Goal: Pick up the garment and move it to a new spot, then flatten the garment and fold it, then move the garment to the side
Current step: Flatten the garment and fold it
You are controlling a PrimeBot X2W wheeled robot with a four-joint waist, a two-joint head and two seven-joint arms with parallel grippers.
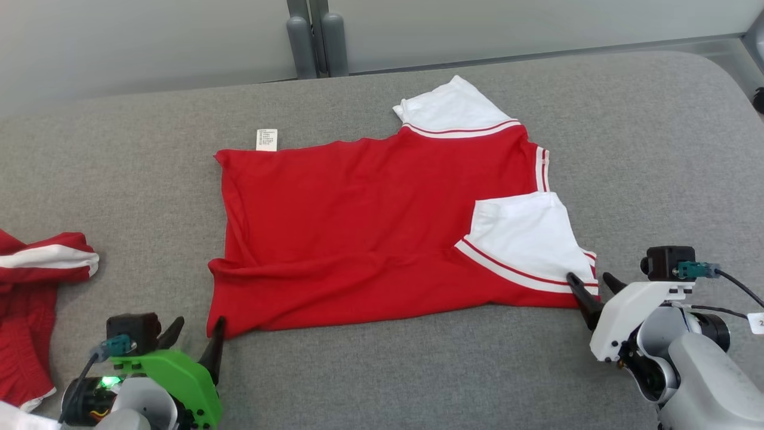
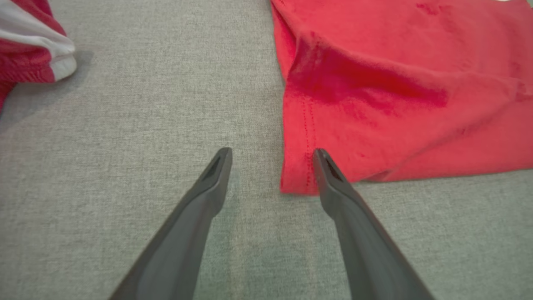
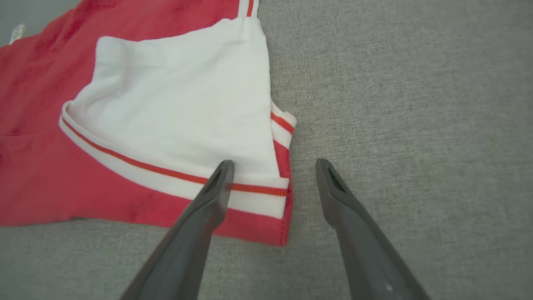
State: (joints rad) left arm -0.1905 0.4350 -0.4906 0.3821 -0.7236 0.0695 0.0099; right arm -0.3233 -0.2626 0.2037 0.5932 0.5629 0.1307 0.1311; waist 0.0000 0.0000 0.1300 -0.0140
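The garment is a red shirt with white, red-striped sleeves, lying spread on the grey table with one sleeve folded onto its body. My left gripper stands open at the shirt's near left corner, one finger over the hem and the other over bare table. My right gripper is open too, straddling the near right corner by the folded white sleeve. Neither gripper holds anything.
A second red and white garment lies bunched at the table's left edge, also seen in the left wrist view. A white label sticks out at the shirt's far edge. Bare grey table surrounds the shirt.
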